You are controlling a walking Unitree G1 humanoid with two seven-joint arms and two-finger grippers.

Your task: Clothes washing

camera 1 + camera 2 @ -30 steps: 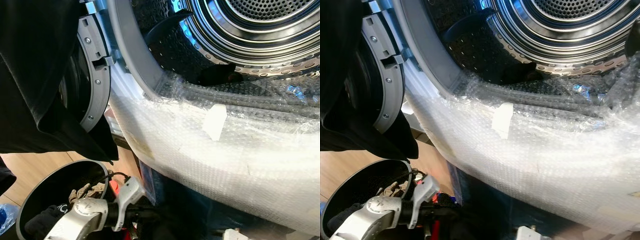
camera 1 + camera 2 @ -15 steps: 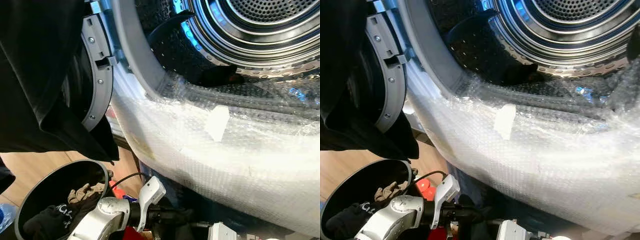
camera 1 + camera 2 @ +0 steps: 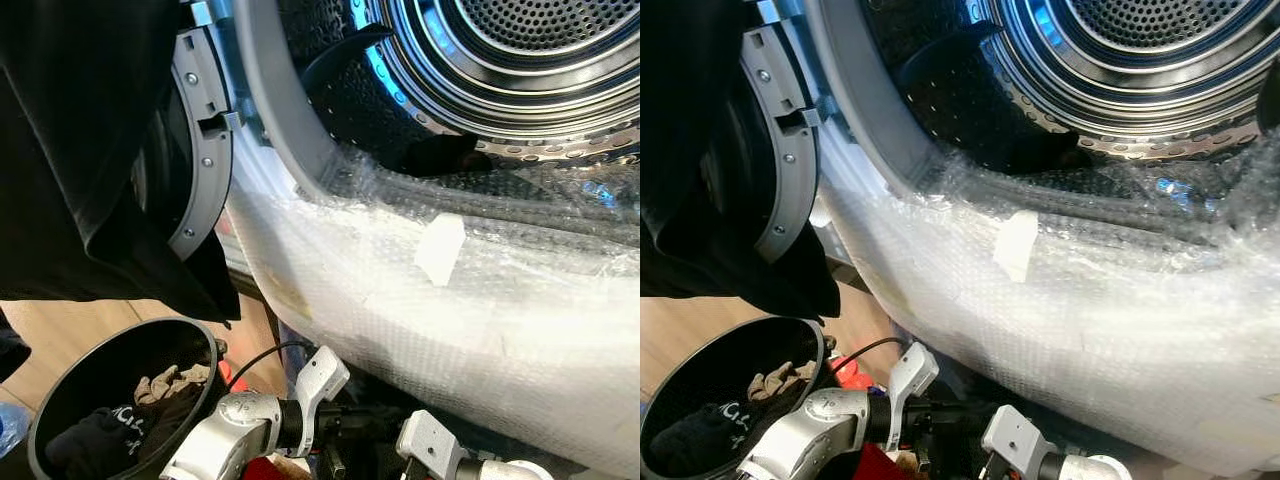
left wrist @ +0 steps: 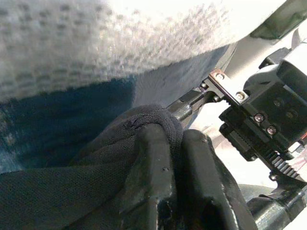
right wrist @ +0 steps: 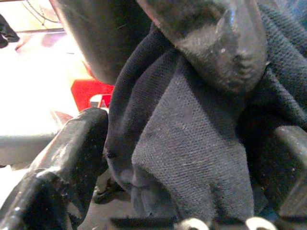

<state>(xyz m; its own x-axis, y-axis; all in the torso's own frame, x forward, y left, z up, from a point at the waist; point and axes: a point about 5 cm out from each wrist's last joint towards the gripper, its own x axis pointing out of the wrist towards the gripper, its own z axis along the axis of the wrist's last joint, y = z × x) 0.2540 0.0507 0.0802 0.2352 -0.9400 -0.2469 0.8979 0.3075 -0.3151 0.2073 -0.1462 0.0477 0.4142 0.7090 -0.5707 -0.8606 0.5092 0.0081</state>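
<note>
Below the drum (image 3: 520, 60), left pincer (image 4: 168, 158) pinching dark garment (image 4: 72, 191), basket (image 3: 60, 400) beside

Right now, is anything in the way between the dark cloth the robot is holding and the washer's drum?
Yes. The dark cloth is pinched in the left hand low down, under the bubble wrap draped over the washer's front lip. It has to rise over that lip to reach the drum. The opening itself looks clear.
</note>
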